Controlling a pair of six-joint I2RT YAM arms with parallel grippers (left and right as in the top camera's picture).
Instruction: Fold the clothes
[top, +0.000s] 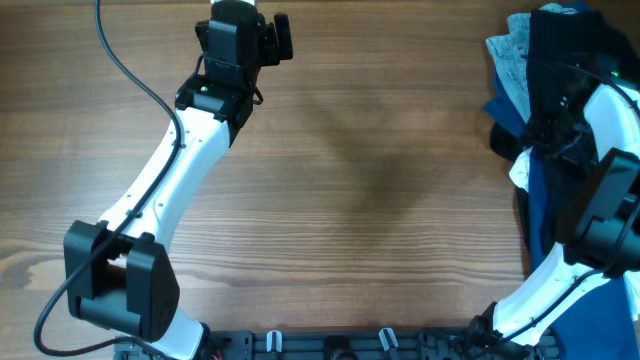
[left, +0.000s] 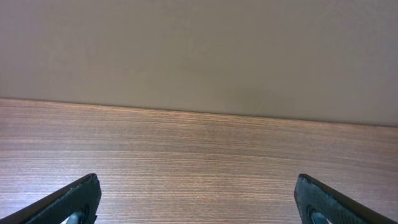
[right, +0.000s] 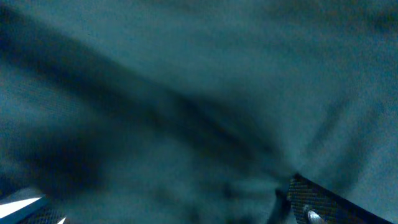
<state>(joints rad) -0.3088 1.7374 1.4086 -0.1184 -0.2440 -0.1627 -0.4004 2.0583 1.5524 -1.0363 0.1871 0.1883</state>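
Observation:
The clothes, a black garment (top: 566, 38), lie bunched in a pile at the table's far right corner. My right arm bends over that pile, and its wrist (top: 560, 110) is sunk among the fabric. In the right wrist view dark cloth (right: 186, 93) fills the frame right up against my right gripper (right: 171, 196). That gripper is open, with one finger (right: 320, 202) showing at the lower right. My left gripper (left: 198, 190) hovers open and empty over bare wood near the far edge, seen from overhead as the left gripper (top: 262, 28).
Light blue denim (top: 512, 55) pokes out on the pile's left side. Dark blue fabric (top: 545, 215) runs down the right edge, with a white scrap (top: 520, 172) on it. A black cable (top: 130, 70) trails at far left. The wooden table (top: 380, 200) spans the middle.

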